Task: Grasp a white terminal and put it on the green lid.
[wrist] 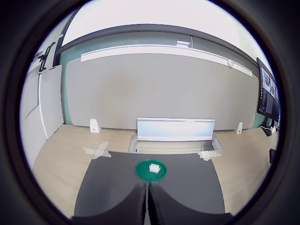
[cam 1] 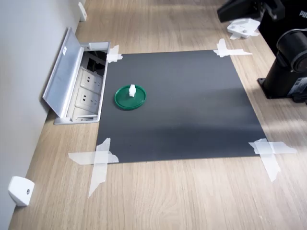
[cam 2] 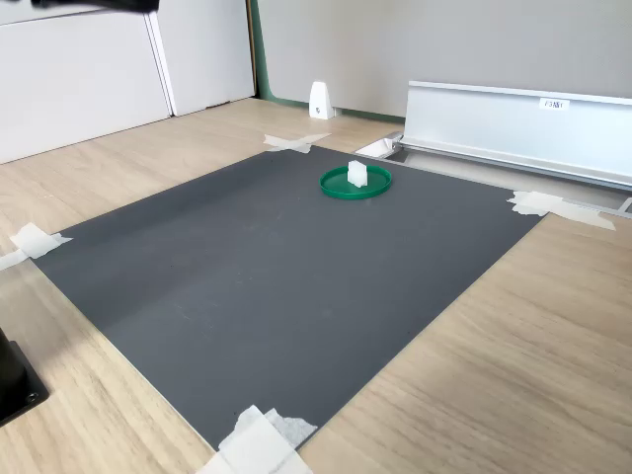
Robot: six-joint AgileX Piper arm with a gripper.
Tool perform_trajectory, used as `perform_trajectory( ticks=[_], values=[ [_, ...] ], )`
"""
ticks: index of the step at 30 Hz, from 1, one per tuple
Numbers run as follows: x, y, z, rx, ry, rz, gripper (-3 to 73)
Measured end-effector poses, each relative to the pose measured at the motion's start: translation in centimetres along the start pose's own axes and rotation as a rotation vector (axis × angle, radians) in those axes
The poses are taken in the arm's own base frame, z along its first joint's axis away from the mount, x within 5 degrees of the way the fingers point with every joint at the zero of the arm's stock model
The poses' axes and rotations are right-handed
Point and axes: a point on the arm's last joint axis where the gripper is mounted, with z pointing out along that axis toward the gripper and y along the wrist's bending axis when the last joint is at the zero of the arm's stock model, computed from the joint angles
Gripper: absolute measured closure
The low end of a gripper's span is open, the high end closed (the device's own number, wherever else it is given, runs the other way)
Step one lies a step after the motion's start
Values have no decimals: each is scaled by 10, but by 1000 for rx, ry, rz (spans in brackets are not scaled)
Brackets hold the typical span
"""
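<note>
The green lid (cam 1: 120,99) lies on the black mat near the mat's far-left part in the first exterior view. The white terminal (cam 1: 132,90) stands upright on top of it, near its middle. Both exterior views and the wrist view show this: lid (cam 2: 334,186) with terminal (cam 2: 356,174), and lid (wrist: 141,170) with terminal (wrist: 153,167). In the wrist view my gripper (wrist: 146,202) is well back from the lid and above the mat. Its two dark fingers are pressed together with nothing between them. The arm (cam 1: 288,62) stands at the first exterior view's right edge.
The black mat (cam 1: 192,105) is taped at its corners to a wooden table. An open socket box with a raised metal flap (cam 1: 64,72) sits just beyond the lid by the wall. White brackets (cam 1: 20,190) stand along the wall. A larger white plastic piece (cam 1: 243,28) lies by the arm.
</note>
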Motion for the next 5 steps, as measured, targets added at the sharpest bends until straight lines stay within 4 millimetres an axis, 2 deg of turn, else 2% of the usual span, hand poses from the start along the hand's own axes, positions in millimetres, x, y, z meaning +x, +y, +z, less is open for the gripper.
perform_trajectory(
  ticks=[5],
  values=[
    [19, 0, -5, 0, -13, 0, 700]
  ],
)
